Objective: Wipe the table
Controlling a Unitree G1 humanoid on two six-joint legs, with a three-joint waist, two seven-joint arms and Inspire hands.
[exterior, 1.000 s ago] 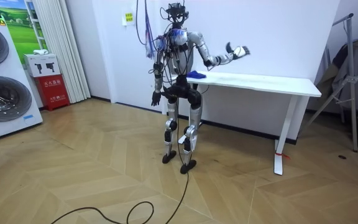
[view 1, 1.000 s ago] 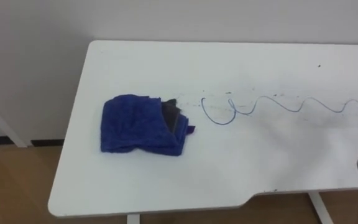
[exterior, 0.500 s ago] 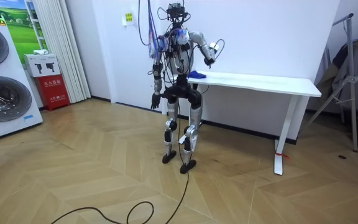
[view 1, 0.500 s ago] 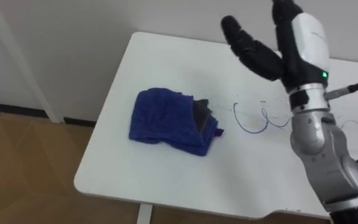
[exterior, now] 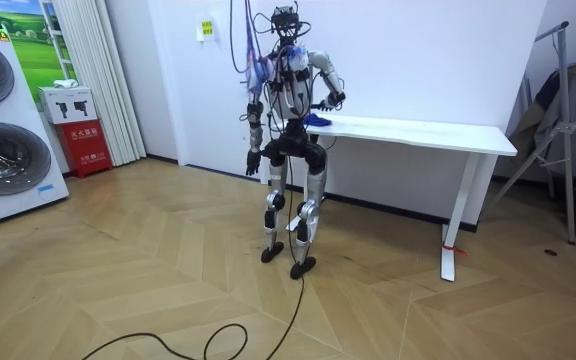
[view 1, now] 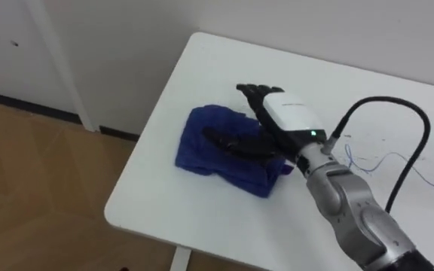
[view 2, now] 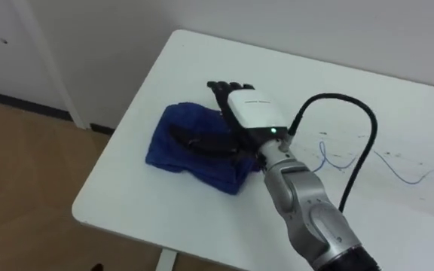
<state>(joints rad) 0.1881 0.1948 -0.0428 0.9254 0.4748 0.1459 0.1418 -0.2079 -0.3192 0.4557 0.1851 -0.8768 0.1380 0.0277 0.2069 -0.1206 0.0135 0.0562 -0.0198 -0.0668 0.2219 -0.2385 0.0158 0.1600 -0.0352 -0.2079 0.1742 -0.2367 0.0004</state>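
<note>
The blue cloth (view 1: 206, 147) lies bunched near the surface's (view 1: 224, 64) left end. The right hand (view 1: 288, 119) moves above it, fingers (view 1: 252, 92) straight and spread, seemingly to press and slide it. The pen scribble (view 2: 336, 163) to be wiped runs just beside.

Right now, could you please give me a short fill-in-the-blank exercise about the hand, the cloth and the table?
1. The robot's right hand moves with straight fingers above a crumpled ____ cloth.
2. A thin pen scribble marks the table top on the cloth's ____ side.
3. The table under the cloth is ____ in colour.

Missing words: blue; right; white.
</note>
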